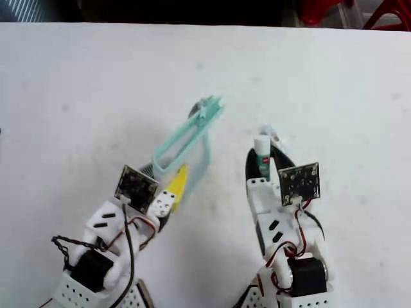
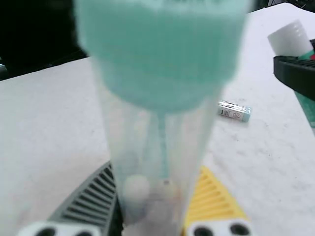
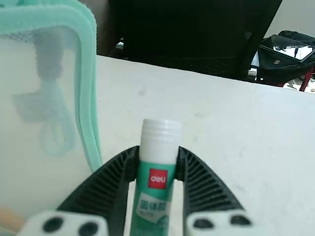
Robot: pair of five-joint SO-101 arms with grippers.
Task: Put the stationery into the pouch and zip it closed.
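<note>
The left gripper (image 1: pixel 165 172) clamps the translucent pouch (image 1: pixel 187 144) upright, and the right gripper (image 3: pixel 157 153) pinches a glue stick (image 3: pixel 157 189) beside it (not yet inside). Farther out, a small eraser-like block (image 2: pixel 235 111) lies loose on the table (image 2: pixel 49 123); the zipping is also left to do.

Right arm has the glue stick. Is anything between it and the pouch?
Nothing visible. The glue stick in the right gripper sits beside the pouch, which the left gripper holds, with only bare table between them.
</note>
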